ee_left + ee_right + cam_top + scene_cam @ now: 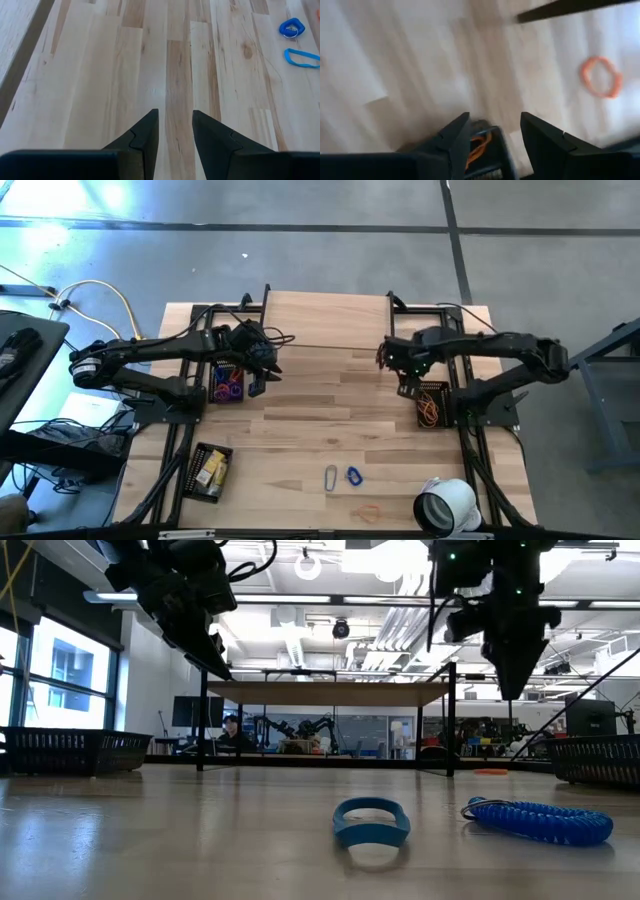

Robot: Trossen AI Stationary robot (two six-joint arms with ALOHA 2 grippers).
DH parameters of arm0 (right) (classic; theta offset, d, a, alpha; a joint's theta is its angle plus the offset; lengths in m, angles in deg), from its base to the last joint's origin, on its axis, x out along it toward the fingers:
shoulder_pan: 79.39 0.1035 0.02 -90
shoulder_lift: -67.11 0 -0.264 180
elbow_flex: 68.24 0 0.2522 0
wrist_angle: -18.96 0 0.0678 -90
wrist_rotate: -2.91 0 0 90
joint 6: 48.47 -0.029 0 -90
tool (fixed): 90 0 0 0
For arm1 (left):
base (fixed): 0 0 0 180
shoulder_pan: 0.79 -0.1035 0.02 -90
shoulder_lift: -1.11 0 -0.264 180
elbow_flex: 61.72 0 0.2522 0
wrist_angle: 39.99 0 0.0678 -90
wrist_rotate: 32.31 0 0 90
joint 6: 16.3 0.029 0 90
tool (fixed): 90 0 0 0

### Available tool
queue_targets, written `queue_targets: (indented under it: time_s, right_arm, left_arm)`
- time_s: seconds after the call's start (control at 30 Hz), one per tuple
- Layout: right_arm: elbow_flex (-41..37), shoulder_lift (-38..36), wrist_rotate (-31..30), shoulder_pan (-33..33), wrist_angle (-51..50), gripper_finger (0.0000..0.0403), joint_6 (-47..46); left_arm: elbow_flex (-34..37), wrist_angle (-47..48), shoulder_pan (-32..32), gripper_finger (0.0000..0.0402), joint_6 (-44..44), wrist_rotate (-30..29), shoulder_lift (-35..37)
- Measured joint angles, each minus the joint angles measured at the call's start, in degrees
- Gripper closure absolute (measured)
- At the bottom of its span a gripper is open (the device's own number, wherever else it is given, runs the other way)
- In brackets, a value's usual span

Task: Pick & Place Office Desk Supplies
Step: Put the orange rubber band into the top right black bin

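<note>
A blue oval band (372, 823) and a blue coiled loop (540, 821) lie flat on the wooden table near its front edge, side by side (331, 477) (353, 476). An orange band (368, 512) lies nearer the front edge and another shows in the right wrist view (601, 76). My left gripper (175, 130) hangs open over bare wood at centre left (262, 368), slanting down. My right gripper (495, 135) is open and points down at centre right (398, 363), above the far end of a basket holding orange bands (480, 145). Neither gripper has anything between its fingers.
Three black mesh baskets stand on the table: one with purple and blue loops (226, 383) at the left, one with orange bands (432, 405) at the right, one with yellow packets (210, 470) at the front left. A large white tape roll (447, 505) sits front right.
</note>
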Motion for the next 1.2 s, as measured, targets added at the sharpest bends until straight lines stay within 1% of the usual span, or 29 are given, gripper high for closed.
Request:
queue_targets:
  time_s: [0.2,0.37,0.43,0.57,0.87,1.0,1.2]
  right_arm:
    - [-3.8,0.0,-5.6,5.1,1.6,0.0239,-6.8]
    - [-8.9,0.0,-15.1,8.7,8.6,0.0239,-12.1]
    - [-10.7,0.0,-17.5,9.4,11.3,0.0239,-14.0]
    - [-13.6,0.0,-18.3,10.0,15.7,0.0239,-18.7]
    - [-20.1,0.0,-19.5,10.0,20.1,0.0239,-29.8]
    - [-21.3,0.0,-22.6,10.0,19.9,0.0239,-31.9]
    - [-21.4,-0.2,-26.4,9.0,20.2,0.0239,-31.6]
  left_arm:
    - [0.0,0.0,0.0,0.0287,1.5,0.0,0.0]
    - [0.0,0.0,0.0,0.0287,1.5,0.0,0.0]
    - [0.0,0.0,0.0,0.0287,1.5,0.0,0.0]
    - [0.0,0.0,0.0,0.0287,1.5,0.0,0.0]
    - [0.0,0.0,0.0,0.0287,2.9,0.0,0.0]
    - [0.0,0.0,0.0,0.0287,2.9,-0.1,0.0]
    - [0.0,0.0,0.0,0.0287,2.9,-0.1,0.0]
